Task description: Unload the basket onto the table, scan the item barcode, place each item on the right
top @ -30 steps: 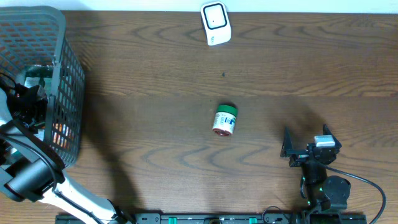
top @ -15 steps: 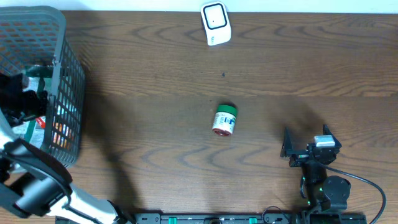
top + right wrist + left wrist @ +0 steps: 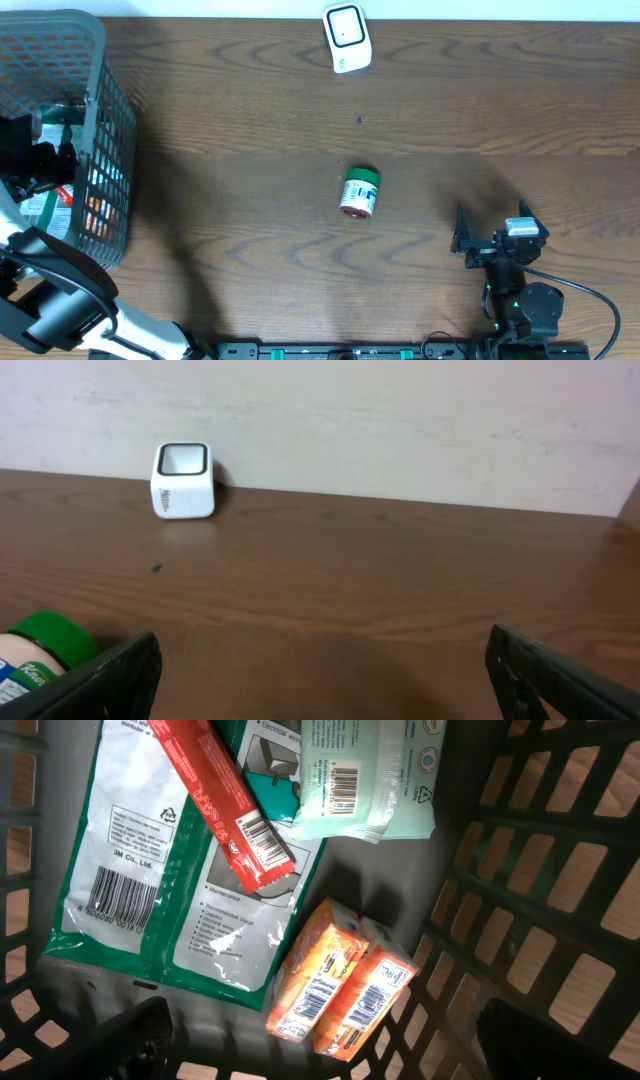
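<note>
The left tool (image 3: 35, 160) has slid toward nine o'clock inside the basket (image 3: 105, 110) (a slight shift), uncovering packets (image 3: 45, 205).

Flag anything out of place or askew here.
The green-capped jar lies on its side alone on the table, outside the basket holding the other packets. Nothing looks spilled or damaged.

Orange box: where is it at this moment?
In the left wrist view the orange box lies inside the basket, lower centre, beside the green-and-white packet and below the red bar.
</note>
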Tool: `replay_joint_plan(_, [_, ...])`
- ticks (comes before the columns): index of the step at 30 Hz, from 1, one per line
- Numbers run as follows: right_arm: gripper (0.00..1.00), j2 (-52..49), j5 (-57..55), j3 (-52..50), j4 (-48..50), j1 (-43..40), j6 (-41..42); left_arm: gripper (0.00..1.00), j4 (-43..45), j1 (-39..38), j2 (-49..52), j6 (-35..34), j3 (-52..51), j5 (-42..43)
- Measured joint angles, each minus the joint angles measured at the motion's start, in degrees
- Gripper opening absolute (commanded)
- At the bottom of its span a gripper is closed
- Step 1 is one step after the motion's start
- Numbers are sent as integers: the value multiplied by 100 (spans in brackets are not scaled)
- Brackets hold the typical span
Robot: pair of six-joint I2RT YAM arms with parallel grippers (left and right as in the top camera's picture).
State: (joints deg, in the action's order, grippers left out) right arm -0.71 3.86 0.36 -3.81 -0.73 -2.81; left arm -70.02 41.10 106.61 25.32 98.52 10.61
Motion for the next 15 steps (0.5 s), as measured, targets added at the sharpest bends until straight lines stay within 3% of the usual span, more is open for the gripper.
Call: replay_joint_plan(15, [99,0,2,0,0,0,0,98,76,0,0,-2,0,2])
